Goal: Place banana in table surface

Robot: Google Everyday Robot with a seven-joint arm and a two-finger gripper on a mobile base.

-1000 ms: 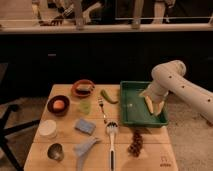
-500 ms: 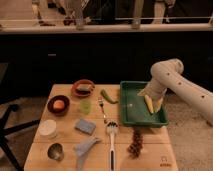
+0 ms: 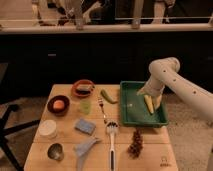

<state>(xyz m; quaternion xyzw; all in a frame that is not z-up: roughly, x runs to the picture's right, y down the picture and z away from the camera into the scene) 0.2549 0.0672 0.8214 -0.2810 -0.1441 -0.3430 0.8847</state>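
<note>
The banana [image 3: 148, 104], small and pale yellow, lies inside the green tray [image 3: 131, 122] near its right side. My gripper [image 3: 151, 99] reaches over the tray from the white arm at the right. It stands open right over the banana, which rests on the tray floor. The table surface [image 3: 150, 156] is light tan wood and carries the tray at its right half.
A green pepper [image 3: 107, 96] and a fork [image 3: 102, 107] lie left of the tray. In front are a brush [image 3: 111, 140] and a pinecone [image 3: 135, 143]. Bowls [image 3: 59, 105], a green cup [image 3: 85, 106], a white tub [image 3: 48, 128], a metal cup [image 3: 55, 151] and a blue sponge [image 3: 85, 126] fill the left half.
</note>
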